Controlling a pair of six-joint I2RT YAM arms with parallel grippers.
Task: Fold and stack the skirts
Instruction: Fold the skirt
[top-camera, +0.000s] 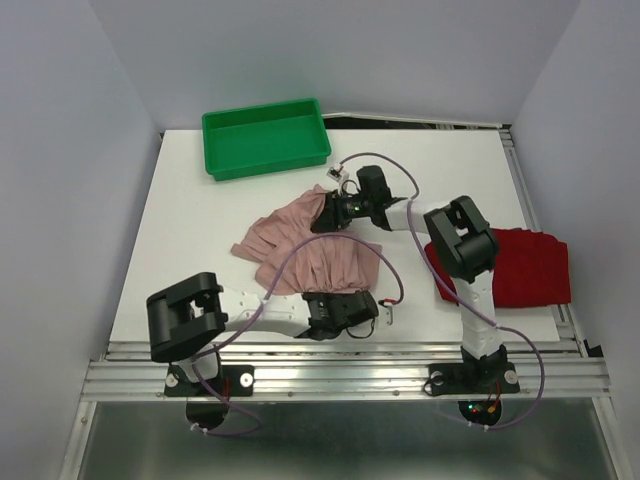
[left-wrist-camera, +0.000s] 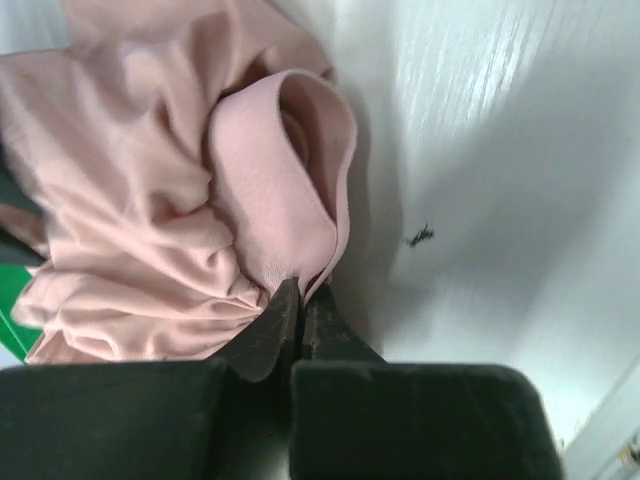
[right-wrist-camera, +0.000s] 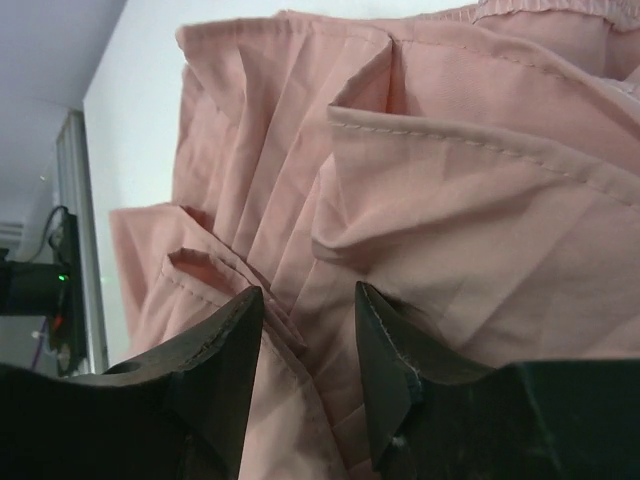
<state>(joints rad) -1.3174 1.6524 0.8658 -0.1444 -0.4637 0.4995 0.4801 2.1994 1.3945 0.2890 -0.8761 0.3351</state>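
Tightly, left tool (left-wrist-camera: 300, 296) pinches pink skirt (left-wrist-camera: 140, 200)

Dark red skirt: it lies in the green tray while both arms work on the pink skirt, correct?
Not quite. The dark red skirt is not in the green tray. It lies on the table near its right edge, as the top external view shows. The rest stands: the pink skirt is the one being handled.

- pink skirt (top-camera: 300, 250): dusty pink, gathered ruffles, mostly spread out mid-counter (top-camera: 200, 230), bunched up only in places
- dark red skirt (top-camera: 530, 268): plain, lying pretty flat by the right edge, apart from the pink one
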